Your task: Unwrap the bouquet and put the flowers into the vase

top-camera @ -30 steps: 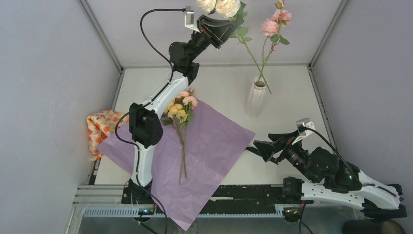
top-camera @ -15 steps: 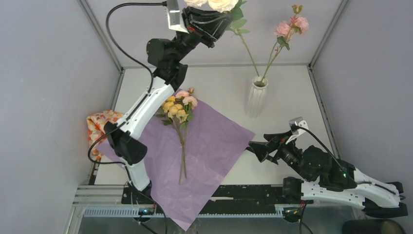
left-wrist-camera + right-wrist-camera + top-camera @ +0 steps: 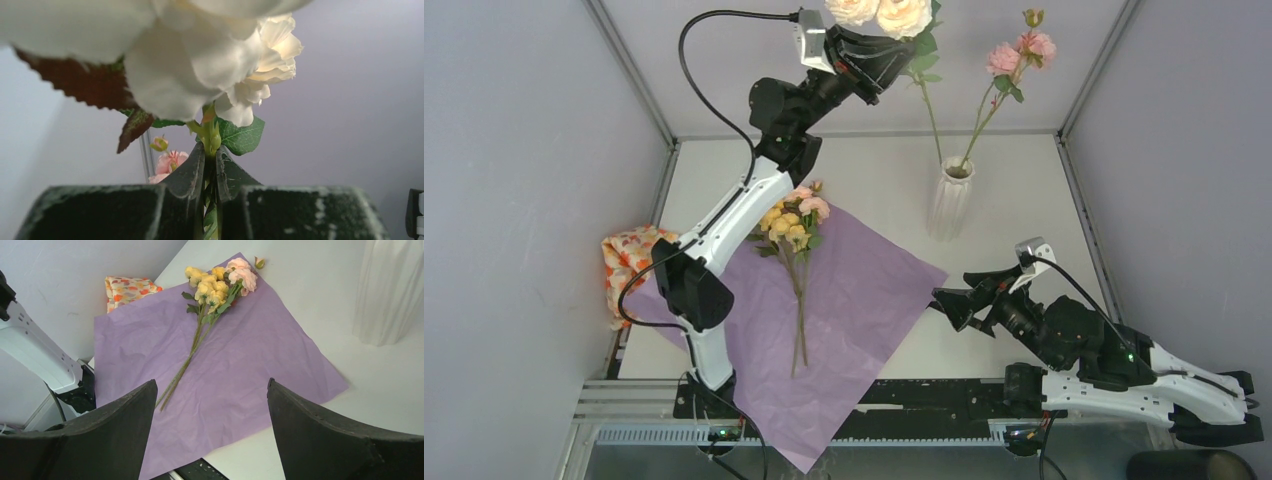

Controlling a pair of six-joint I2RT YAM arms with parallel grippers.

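Pinching a green stem just under the blooms, the left end effector (image 3: pixel 902 55) held the cream roses (image 3: pixel 879 14) high above the far side of the desk (image 3: pixel 874 170). In the left wrist view its fingers (image 3: pixel 187 175) were pressed together on that stem. The stem ran down and to the right, right to the narrow mouth of the vase (image 3: pixel 949 205). How far its tip sat inside, I could not tell.

And the vase was not empty! A pink rose (image 3: pixel 1024 48) stood in it, leaning up and to the right. The ribbed white vase was upright on the far right part of the desk, with bare surface all round it.

Over to the right end effector (image 3: pixel 949 290): well above the desk, near the front right, jaws spread wide, gripping nothing, aimed at the lilac paper sheet (image 3: pixel 864 290).

That sheet lay flat and unfolded across the desk's middle and left. A small bunch of yellow and pink flowers (image 3: pixel 792 222) rested on it, heads away from the arms, stems pointing back at them. The sheet's right corner stopped short of the vase, apart from it. Its near corner hung past the desk's front edge, over the rail. An orange floral cloth (image 3: pixel 629 265) sat bunched at the left edge by the wall, touching the paper's left corner.
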